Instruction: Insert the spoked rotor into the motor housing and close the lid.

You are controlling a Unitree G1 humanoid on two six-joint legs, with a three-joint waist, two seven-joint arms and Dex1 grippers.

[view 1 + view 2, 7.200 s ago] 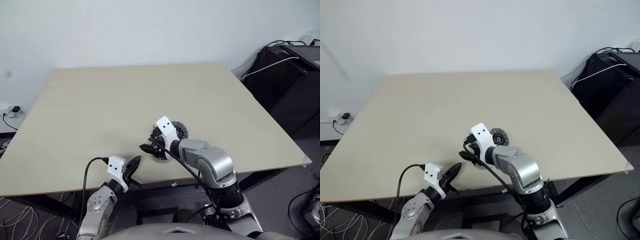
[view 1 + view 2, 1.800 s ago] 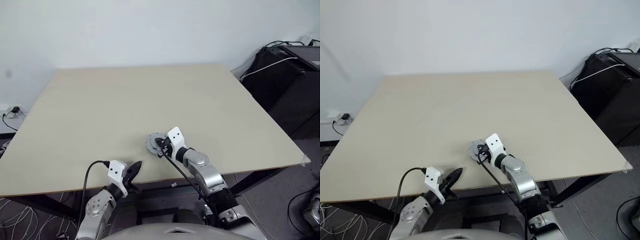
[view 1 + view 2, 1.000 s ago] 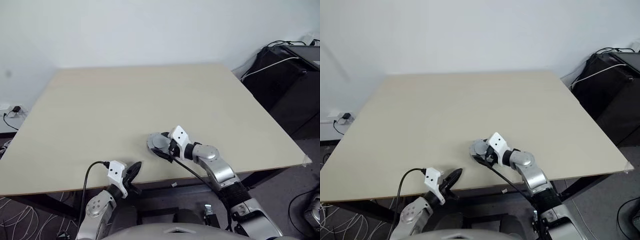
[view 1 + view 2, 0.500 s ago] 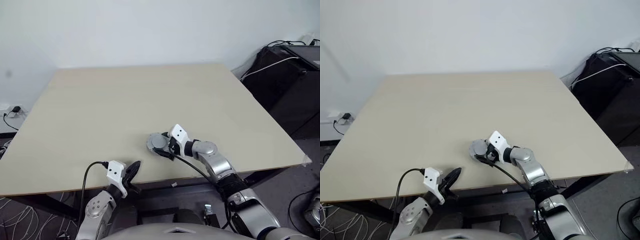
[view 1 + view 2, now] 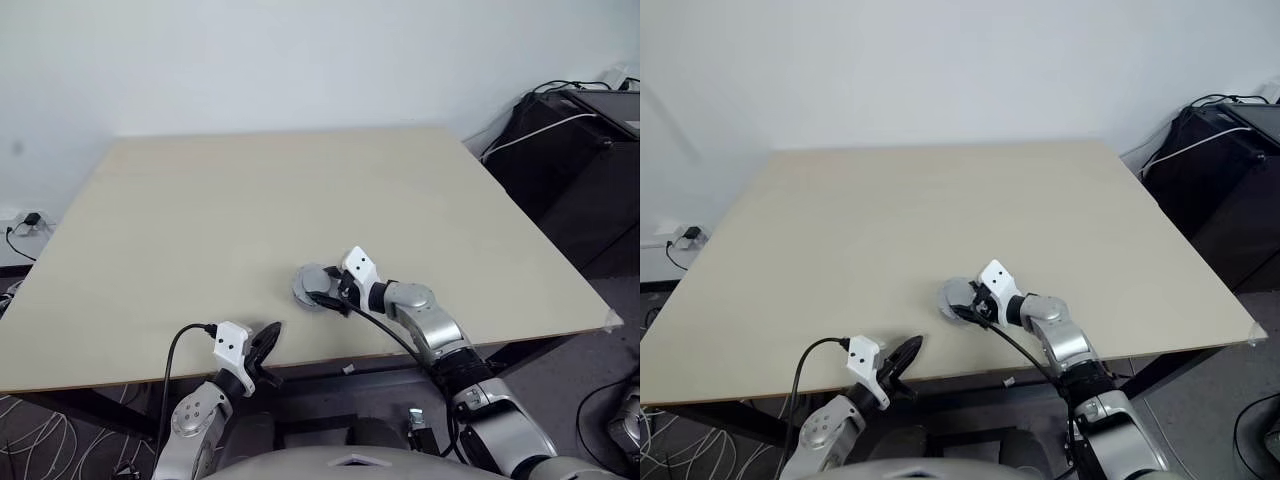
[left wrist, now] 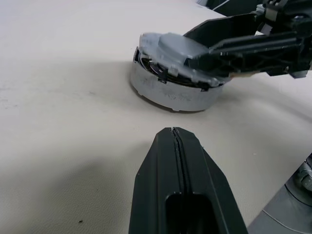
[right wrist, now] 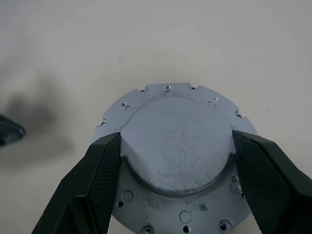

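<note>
Lid (image 7: 175,146): no text or marking could be read on its grey face.
Housing (image 6: 170,92): no label or number could be read on its wall.
Surface (image 5: 250,200): carried no writing or sign.
Boxes (image 5: 580,150): dark, beside the surface; no brand could be read.

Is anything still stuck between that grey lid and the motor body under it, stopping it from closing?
Nothing visible blocks it. The lid sits tilted on the motor housing, a gap open on one side, with the right hand straddling its raised hub.
</note>
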